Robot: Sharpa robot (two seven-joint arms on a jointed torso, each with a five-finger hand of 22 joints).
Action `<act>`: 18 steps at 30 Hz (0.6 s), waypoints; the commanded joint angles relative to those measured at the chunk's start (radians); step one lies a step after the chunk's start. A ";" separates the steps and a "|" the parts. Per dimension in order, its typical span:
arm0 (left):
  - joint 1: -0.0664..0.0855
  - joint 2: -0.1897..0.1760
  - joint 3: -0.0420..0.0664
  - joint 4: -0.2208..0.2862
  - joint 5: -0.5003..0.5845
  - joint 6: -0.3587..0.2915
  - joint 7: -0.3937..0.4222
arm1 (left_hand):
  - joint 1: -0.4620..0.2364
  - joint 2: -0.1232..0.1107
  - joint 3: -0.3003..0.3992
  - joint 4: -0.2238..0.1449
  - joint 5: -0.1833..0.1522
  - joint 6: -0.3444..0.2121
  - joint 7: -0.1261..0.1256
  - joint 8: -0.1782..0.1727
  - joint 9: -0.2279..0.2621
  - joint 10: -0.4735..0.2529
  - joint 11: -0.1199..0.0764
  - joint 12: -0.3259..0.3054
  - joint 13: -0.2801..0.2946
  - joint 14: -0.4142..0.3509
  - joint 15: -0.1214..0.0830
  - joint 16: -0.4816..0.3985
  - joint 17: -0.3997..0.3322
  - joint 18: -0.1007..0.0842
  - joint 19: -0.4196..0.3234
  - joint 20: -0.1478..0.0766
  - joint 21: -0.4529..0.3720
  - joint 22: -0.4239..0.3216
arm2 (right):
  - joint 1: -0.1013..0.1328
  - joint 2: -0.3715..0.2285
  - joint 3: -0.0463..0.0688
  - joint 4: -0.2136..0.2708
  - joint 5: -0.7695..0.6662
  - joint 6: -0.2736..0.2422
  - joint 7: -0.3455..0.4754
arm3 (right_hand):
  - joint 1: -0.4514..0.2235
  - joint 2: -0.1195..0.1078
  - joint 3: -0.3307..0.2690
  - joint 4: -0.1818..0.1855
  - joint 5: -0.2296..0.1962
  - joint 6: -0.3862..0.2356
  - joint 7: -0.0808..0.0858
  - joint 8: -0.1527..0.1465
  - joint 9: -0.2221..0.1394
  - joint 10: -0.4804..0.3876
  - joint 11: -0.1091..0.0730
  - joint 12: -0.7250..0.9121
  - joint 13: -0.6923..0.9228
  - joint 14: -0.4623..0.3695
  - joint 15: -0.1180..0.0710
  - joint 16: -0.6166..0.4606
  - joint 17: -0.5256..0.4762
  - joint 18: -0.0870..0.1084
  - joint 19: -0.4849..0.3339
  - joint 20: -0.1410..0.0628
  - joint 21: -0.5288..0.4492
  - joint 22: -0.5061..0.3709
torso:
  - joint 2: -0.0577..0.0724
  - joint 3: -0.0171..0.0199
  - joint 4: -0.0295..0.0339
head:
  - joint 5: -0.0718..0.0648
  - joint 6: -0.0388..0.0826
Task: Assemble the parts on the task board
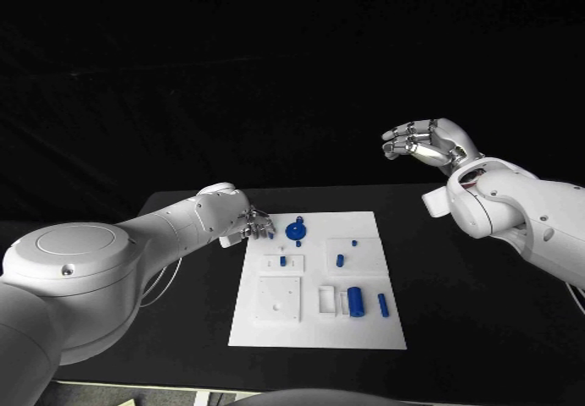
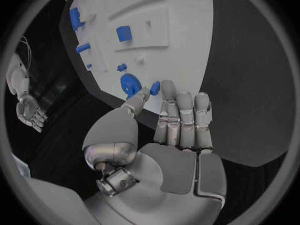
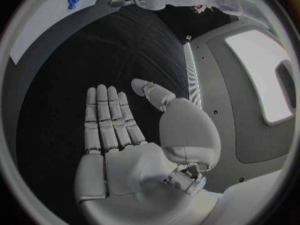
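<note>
The left hand (image 1: pixel 255 224) sits at the board's (image 1: pixel 366 330) 10 o'clock corner, thumb and a fingertip open around a small blue part (image 2: pixel 155 88) just beside the round blue disc (image 1: pixel 297 228), its other fingers held straight and together. The right hand (image 1: pixel 427 139) is raised well clear of the board toward 2 o'clock, holding nothing, fingers a little curled in the head view and flat and extended in its wrist view. On the white board in the middle of the black table (image 1: pixel 488 338), a blue cylinder (image 1: pixel 356 301) and a slimmer blue pin (image 1: pixel 383 305) lie toward 5 o'clock, with smaller blue pieces near the centre.
</note>
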 commanded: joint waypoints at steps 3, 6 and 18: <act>0.000 0.001 0.001 0.000 0.012 0.022 0.011 | 0.005 0.017 0.004 -0.008 -0.002 -0.005 0.003 -0.005 -0.002 -0.004 0.005 -0.005 0.001 -0.006 0.001 0.004 -0.002 -0.014 -0.007 -0.147 -0.005 0.002 | 0.001 0.001 0.001 0.001 -0.001 0.006 0.012 | 0.003 0.004 -0.005 -0.001 0.006 -0.005 0.003 -0.003 -0.001 0.008 0.002 -0.006 -0.001 -0.002 0.006 -0.004 -0.001 0.021 -0.002 0.006 -0.007 0.002 | 0.000 0.0003 0.0005 | -0.003 -0.002; 0.000 0.002 0.001 0.000 0.039 0.032 0.012 | 0.012 0.026 0.005 -0.014 0.002 -0.005 0.004 -0.004 -0.002 -0.003 0.006 -0.005 0.002 -0.006 0.001 0.004 -0.002 -0.014 -0.007 -0.147 -0.006 0.003 | 0.001 0.004 0.001 0.000 -0.001 0.007 0.012 | 0.003 0.004 -0.005 -0.001 0.006 -0.005 0.003 -0.003 -0.002 0.008 0.002 -0.006 -0.002 -0.002 0.006 -0.004 -0.001 0.021 -0.002 0.006 -0.007 0.002 | 0.000 0.0003 0.0003 | -0.003 -0.002; 0.000 -0.002 0.001 -0.004 0.068 0.019 0.016 | 0.074 0.081 0.021 -0.059 0.018 -0.008 0.005 -0.001 -0.007 0.002 0.008 -0.011 0.002 -0.005 0.004 0.007 -0.005 -0.017 -0.006 -0.145 -0.005 0.008 | 0.002 0.003 0.001 -0.001 0.000 0.011 0.009 | 0.003 0.004 -0.005 -0.001 0.006 -0.005 0.004 -0.002 -0.002 0.009 0.002 -0.006 -0.003 -0.002 0.006 -0.004 -0.002 0.021 -0.002 0.007 -0.007 0.002 | -0.001 0.0005 0.0020 | -0.005 -0.007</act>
